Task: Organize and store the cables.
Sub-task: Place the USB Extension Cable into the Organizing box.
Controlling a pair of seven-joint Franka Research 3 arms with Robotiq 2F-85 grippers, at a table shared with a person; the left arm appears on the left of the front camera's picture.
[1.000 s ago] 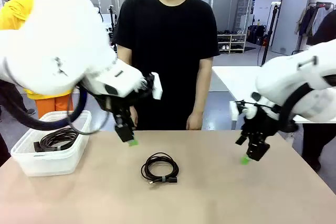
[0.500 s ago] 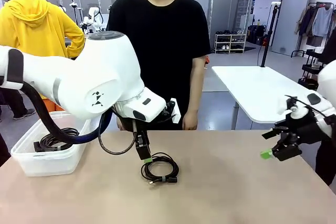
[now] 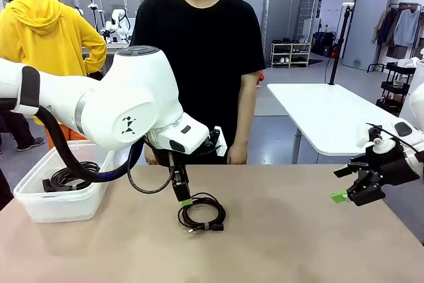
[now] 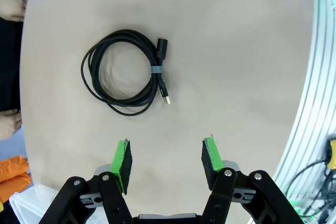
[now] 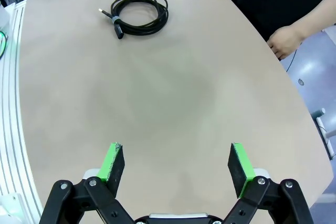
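Note:
One coiled black cable (image 3: 202, 212) bound by a small tie lies flat at the middle of the table; it appears again as the cable (image 4: 126, 72) and the cable (image 5: 138, 10). My left gripper (image 3: 183, 199) hovers well above its left rim, open and holding nothing (image 4: 167, 159). Another coiled cable (image 3: 68, 177) rests inside the clear plastic bin (image 3: 59, 205) at the table's left. My right gripper (image 3: 343, 196) hangs open over the table's right part, far from the coil (image 5: 176, 167). A person stands at the far side, hands hanging by the table edge.
The person's hand (image 5: 283, 40) hangs close to the far table edge. A second white table (image 3: 324, 114) stands behind on the right. A metal frame rail (image 4: 317, 77) runs along the table's near side.
The left arm swung right from near the bin and dropped its gripper onto the coil's left side. The right arm pulled back to the right, still over the table.

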